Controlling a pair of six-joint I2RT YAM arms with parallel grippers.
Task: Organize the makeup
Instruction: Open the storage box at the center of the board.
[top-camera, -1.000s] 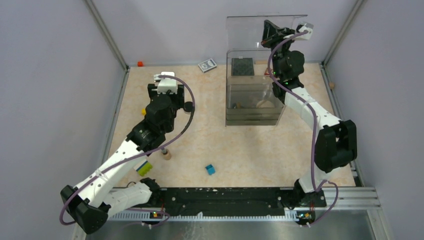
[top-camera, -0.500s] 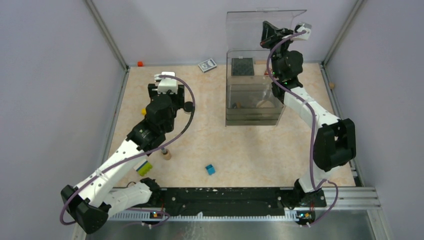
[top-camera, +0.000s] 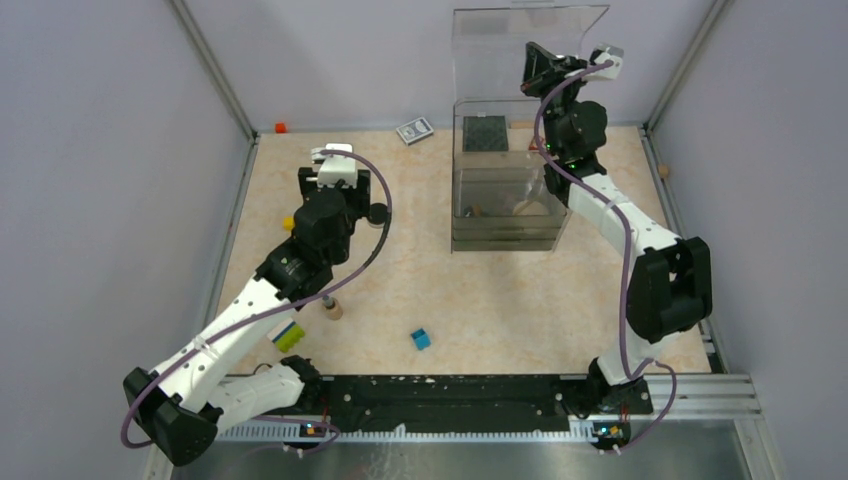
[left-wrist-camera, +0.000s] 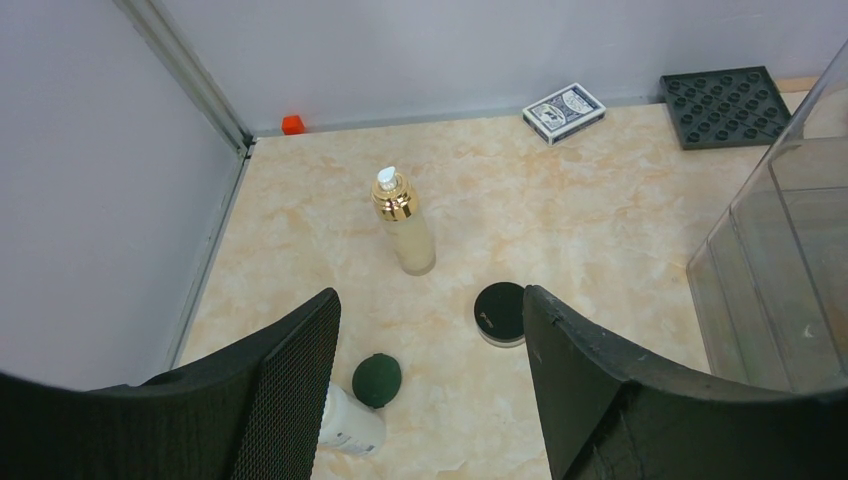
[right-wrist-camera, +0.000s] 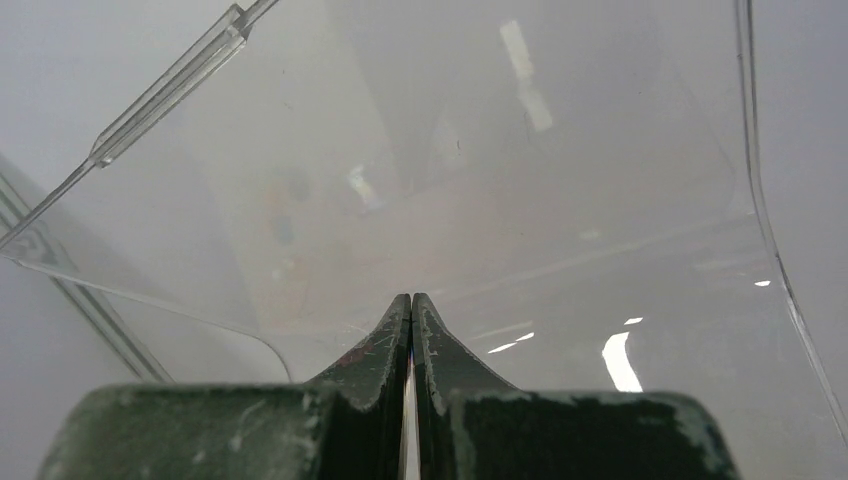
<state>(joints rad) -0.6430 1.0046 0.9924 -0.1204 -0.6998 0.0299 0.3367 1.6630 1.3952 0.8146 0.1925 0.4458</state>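
Note:
My left gripper is open and empty, hovering over the table's left back part. Under it, a white bottle lies on its side by my left finger, next to a dark green round thing. A black round compact lies by my right finger. A gold-capped clear bottle stands beyond them. My right gripper is shut and presses against the raised clear lid of the clear organizer box. A beige round disc lies inside the box. A dark square palette is at the box's back. A tan tube stands by my left arm.
A grey patterned card box lies at the back wall, a small orange cube in the back left corner. A blue cube and a yellow-green block sit near the front. Walls enclose three sides.
The clear lid has swung up to nearly upright, while my right gripper has barely moved. My left arm has barely moved.

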